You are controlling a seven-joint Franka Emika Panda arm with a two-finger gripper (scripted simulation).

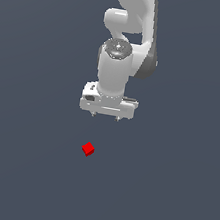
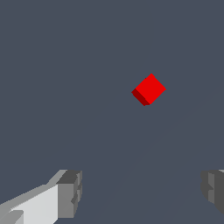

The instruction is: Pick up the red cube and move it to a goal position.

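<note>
Nearest the exterior camera, the red cube point(image 1: 88, 149) is seen resting on the plain dark grey floor point(image 1: 16, 167), turned corner-on to the lens. Behind and above it the Panda arm's white gripper point(image 1: 105, 116) hangs, well apart from the cube, with only two short fingertips showing under the hand. No container, tray or goal marker is visible in this view.

From the wrist view, the two grey fingers point(image 2: 70, 193) are seen spread wide with nothing between them, so the gripper is released. The cube is seen ahead of them, outside the gap, rotated relative to the line between the pads. It is judged light, rigid and smooth-faced, much smaller than the hand; hold is best taken on two opposite flat faces, after the wrist is turned to square the pads to them. No containers are shown here either.
</note>
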